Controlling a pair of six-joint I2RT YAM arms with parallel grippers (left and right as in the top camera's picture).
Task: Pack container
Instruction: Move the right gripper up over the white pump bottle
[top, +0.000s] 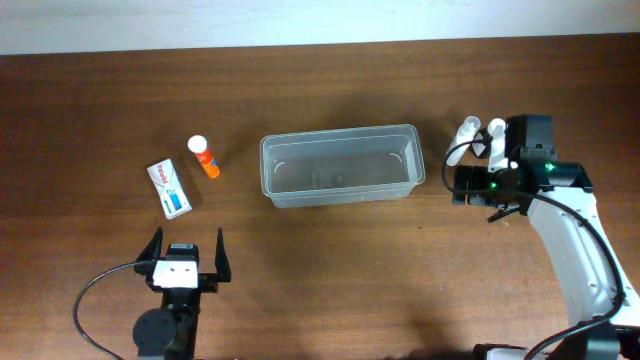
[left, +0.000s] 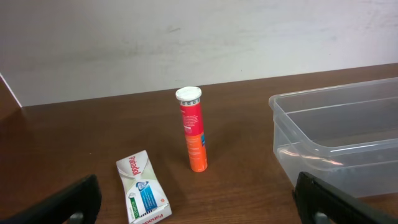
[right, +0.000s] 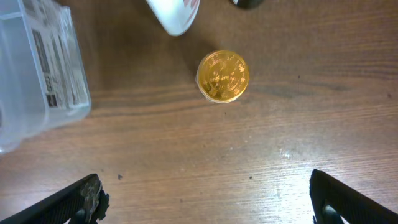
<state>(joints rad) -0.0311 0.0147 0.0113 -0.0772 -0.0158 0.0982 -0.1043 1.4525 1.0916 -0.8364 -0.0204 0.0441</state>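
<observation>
The clear plastic container (top: 340, 165) stands empty mid-table; it also shows in the left wrist view (left: 339, 134) and the right wrist view (right: 37, 81). An orange tube with a white cap (top: 204, 157) (left: 193, 130) stands left of it, with a white and blue box (top: 170, 187) (left: 143, 188) lying beside it. My left gripper (top: 185, 258) (left: 199, 205) is open and empty, nearer than both. My right gripper (top: 487, 190) (right: 205, 199) is open and empty, right of the container. A small gold-lidded bottle (right: 222, 76) stands just ahead of it. A white bottle (right: 174, 15) stands beyond.
Two white objects (top: 482, 133) sit by the right gripper, to the right of the container. A dark object (right: 249, 3) shows at the top edge of the right wrist view. The brown table ends at a pale wall along the far side (top: 300, 20).
</observation>
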